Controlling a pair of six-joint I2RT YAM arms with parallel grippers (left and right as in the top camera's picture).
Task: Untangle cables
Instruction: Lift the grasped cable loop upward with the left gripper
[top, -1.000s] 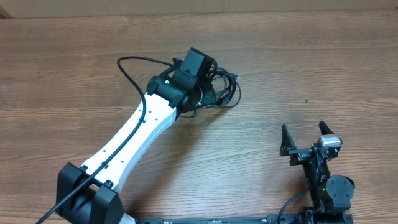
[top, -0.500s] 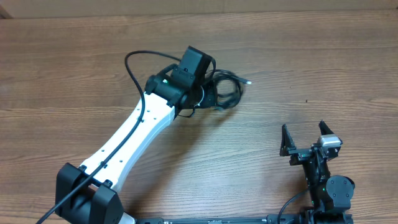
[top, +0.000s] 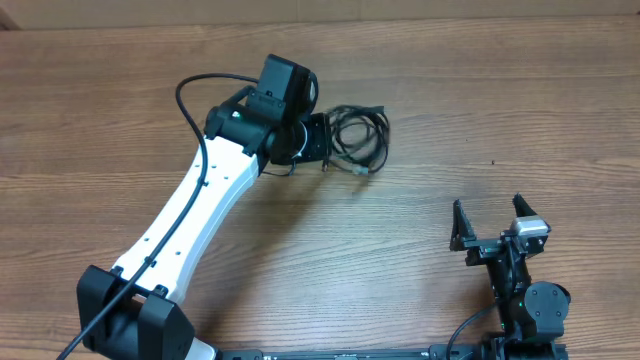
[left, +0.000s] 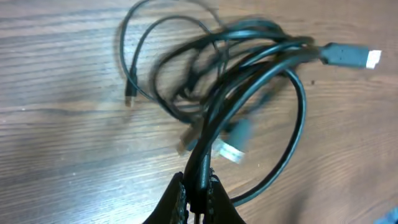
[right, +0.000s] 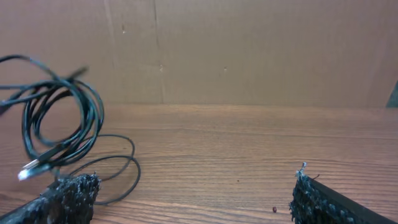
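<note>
Cables (top: 360, 140) sit as one tangled black bundle in the far half of the bench (top: 500, 80), about midway between its left and right edges. The left claw (left: 198, 186) is closed on two or three strands at the bundle's left side, its fingers pinched tight with the cords running out between them. In the right wrist view a large loop stands up off the wood, while thinner strands lie flat on it below. A plug (left: 351, 56) with a pale tip sticks out of the bundle, and a thin cord ends in a small tip (left: 129, 96). The right claw (top: 489, 215) is wide open and holds nothing, near the bench's near right corner, well apart from the bundle.
</note>
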